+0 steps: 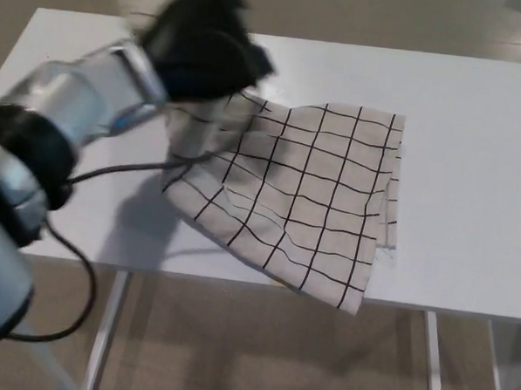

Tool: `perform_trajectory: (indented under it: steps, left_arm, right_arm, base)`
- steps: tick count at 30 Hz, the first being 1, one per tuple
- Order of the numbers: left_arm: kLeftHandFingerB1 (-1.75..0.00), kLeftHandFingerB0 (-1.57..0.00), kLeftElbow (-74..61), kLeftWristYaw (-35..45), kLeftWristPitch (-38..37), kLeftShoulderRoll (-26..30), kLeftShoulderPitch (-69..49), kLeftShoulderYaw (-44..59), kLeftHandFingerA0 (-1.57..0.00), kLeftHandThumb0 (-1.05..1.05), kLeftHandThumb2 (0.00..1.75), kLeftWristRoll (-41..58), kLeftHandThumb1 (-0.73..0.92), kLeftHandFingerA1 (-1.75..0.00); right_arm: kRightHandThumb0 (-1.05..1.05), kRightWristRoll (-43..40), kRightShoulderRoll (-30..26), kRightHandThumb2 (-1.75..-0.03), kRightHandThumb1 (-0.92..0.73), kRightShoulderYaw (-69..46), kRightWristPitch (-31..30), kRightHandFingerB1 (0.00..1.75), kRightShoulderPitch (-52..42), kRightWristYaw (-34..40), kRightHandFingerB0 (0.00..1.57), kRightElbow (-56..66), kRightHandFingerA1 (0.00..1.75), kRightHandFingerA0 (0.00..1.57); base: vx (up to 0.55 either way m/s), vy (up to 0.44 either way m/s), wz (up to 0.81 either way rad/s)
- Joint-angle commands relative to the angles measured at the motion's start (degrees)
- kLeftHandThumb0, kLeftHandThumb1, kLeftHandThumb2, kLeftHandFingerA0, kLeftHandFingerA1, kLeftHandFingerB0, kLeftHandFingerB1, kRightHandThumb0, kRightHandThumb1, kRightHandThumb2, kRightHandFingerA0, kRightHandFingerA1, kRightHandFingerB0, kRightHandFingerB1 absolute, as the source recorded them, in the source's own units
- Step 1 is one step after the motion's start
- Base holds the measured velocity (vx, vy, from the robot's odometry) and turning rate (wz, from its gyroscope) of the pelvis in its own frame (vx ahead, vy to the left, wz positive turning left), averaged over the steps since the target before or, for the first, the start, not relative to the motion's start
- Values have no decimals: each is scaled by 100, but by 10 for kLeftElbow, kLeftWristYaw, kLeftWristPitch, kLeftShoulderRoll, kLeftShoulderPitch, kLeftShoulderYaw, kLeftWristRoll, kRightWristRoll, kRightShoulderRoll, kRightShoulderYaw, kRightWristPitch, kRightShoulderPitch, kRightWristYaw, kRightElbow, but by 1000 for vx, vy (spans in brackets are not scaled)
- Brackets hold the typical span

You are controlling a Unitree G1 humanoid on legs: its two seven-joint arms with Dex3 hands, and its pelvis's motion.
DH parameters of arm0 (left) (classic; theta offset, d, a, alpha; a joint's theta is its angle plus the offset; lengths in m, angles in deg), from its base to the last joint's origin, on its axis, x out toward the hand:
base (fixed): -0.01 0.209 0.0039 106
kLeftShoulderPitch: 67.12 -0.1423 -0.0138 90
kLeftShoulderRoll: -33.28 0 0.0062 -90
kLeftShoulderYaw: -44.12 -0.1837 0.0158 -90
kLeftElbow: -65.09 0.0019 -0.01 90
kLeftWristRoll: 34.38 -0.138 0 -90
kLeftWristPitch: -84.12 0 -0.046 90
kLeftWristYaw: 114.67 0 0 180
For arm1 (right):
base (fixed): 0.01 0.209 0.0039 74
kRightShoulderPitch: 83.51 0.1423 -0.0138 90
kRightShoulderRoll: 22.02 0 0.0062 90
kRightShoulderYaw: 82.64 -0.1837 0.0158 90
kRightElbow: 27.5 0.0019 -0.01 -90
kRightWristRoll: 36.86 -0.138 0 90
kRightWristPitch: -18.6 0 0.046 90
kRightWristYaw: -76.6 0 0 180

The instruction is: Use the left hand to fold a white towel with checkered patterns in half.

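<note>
A white towel [304,193] with thin black checks lies on the white table [471,171], its right part flat and its near corner hanging over the front edge. My black left hand [203,43] is raised above the table's middle, shut on the towel's left edge, which it holds lifted and drawn over toward the right. The lifted cloth bunches under the hand. My silver left forearm [82,98] crosses the picture from the lower left. The right hand does not show.
The table's front edge [239,277] runs across the lower picture, with metal legs [104,335] below it and a beige floor beyond. Bare tabletop shows to the left of the towel and along the right side.
</note>
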Motion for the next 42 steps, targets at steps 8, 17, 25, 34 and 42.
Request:
perform_trajectory:
  steps: [8,17,25,34,42]
  left_arm:
    - [-101,-107,-34,-4,-59,-106,61,-57,-93,-34,56,-61,47,-170]
    - [-130,-96,-95,14,-58,-154,13,-83,-125,-46,74,-76,36,-150]
    - [-129,-101,-101,30,-99,-163,-65,-122,-129,-43,73,-75,35,-151]
    - [-72,-77,-75,151,-162,-170,-112,-103,-70,-48,56,-7,53,-115]
    - [-1,0,-193,609,29,-181,-197,2,0,-100,60,166,63,0]
  right_arm:
    - [-33,0,-7,-56,-53,-1,-1,51,-8,-7,75,10,50,46]
    - [-31,-3,-13,-56,-54,-1,-6,51,-2,-21,75,5,51,47]
    - [-31,-5,-14,-56,-53,-1,-3,51,-4,-23,76,5,52,49]
    - [-30,-3,-11,-56,-54,1,-22,51,3,-15,77,17,52,49]
    - [-32,23,-26,-56,-53,7,1,50,10,-14,77,4,51,49]
  base:
    - [0,0,0]
    - [0,0,0]
    - [0,0,0]
    - [0,0,0]
    - [0,0,0]
